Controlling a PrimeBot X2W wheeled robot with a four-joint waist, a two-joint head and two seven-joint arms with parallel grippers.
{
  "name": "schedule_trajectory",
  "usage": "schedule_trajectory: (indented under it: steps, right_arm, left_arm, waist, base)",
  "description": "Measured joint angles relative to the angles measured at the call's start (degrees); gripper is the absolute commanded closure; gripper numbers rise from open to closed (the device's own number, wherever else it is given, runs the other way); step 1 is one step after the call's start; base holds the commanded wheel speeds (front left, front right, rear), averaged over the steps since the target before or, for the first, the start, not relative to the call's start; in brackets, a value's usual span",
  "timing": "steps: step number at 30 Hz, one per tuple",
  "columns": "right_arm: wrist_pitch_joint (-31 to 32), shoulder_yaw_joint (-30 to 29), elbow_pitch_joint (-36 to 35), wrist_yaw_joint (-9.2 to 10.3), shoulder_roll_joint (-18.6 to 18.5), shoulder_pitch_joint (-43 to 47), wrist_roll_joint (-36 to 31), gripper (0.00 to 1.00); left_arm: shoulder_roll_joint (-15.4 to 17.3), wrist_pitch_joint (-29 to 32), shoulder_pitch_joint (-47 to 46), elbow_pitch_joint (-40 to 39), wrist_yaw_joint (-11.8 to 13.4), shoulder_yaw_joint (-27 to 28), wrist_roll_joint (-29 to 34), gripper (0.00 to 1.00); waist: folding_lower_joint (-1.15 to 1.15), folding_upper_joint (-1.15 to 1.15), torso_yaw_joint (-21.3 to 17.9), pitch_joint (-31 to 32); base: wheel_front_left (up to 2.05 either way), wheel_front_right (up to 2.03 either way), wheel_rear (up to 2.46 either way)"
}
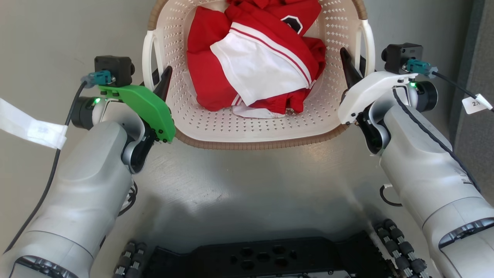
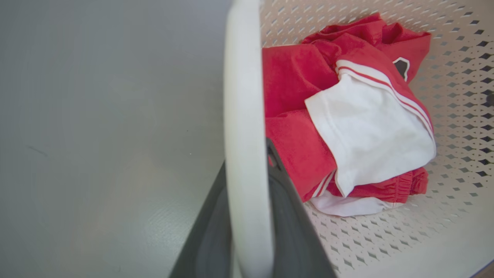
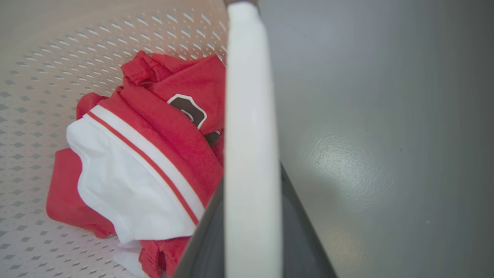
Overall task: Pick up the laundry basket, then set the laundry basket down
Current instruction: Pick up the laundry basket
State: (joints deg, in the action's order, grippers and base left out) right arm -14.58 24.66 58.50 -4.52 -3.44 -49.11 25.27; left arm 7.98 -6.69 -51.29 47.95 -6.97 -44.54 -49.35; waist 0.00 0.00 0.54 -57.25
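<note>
On either side of the laundry basket [image 1: 216,125], the left gripper [image 1: 161,77] and right gripper [image 1: 353,63] each pinch a smooth white handle [image 2: 247,116]. The basket sits between them, over glossy grey floor [image 1: 247,181]. Uneven lifting by the 2 arms could tilt it, and the slick plastic might slip. Beyond are the woven-look brown rim [image 1: 247,146], perforated cream walls and crumpled red-and-white clothing [image 1: 254,65].

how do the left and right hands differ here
The left hand has a green cover, the right hand a white one. The left hand grips the laundry basket's left handle, the right hand its right handle. Both are shut on a white handle.
</note>
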Motion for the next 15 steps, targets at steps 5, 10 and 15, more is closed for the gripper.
schedule_trajectory:
  steps: [5, 10, 15]
  right_arm:
    - [0.00, 0.94, 0.16, 0.00, 0.09, 0.08, 0.62, 1.00]
    - [0.00, 1.76, 0.31, -0.03, 0.09, 0.64, 2.50, 1.00]
    - [-0.01, 2.91, 0.35, -0.31, 0.23, 2.50, 4.74, 1.00]
  left_arm:
    - [0.01, -0.78, 0.01, 1.26, 0.00, -1.26, -1.51, 1.00]
    - [0.07, -1.52, 0.03, 2.12, 0.00, -2.42, -3.04, 1.00]
    - [0.07, -1.69, 0.68, 3.47, -0.01, -3.96, -4.36, 1.00]
  waist:
    - [0.00, 0.00, 0.03, 1.45]
    - [0.00, 0.00, -0.03, 3.69]
    - [0.00, 0.00, -0.28, 6.68]
  base:
    - [0.00, 0.00, 0.00]
    - [0.00, 0.00, 0.00]
    - [0.00, 0.00, 0.00]
